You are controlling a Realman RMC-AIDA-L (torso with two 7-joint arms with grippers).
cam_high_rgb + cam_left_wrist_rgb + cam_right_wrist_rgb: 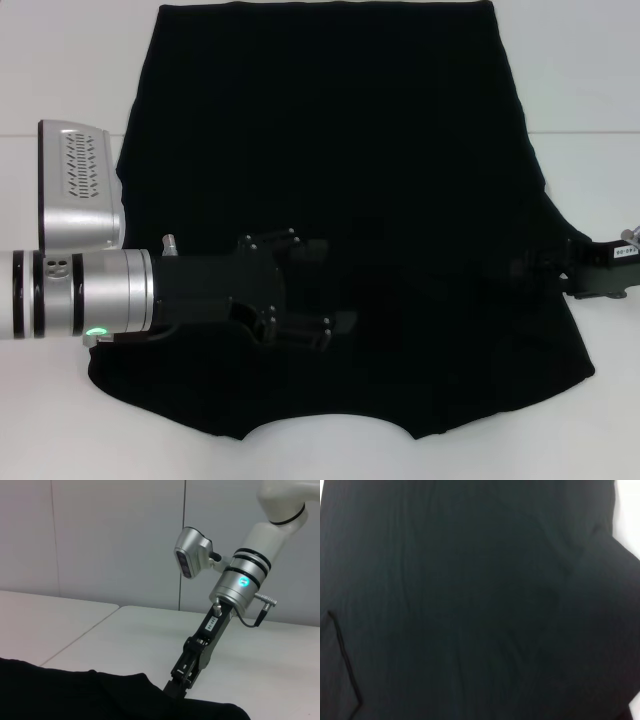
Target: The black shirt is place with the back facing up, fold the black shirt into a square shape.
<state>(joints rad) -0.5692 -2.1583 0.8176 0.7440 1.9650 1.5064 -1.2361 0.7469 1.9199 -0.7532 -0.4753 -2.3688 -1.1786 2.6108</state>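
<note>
The black shirt (330, 150) lies flat on the white table (60, 60), plain side up, with its neck cutout at the near edge. My left gripper (335, 290) reaches in from the left and hovers over the shirt's near middle, open, with nothing between its fingers. My right gripper (540, 268) is at the shirt's right edge. The left wrist view shows this right gripper (176, 690) angled steeply down, its tip meeting the edge of the black shirt (75, 695). In the right wrist view the black shirt (470, 600) is almost all there is.
Bare white table (125, 630) surrounds the shirt on the left, right and near sides. A seam in the table (600, 135) runs off to the right. Grey wall panels (100, 535) stand behind the table.
</note>
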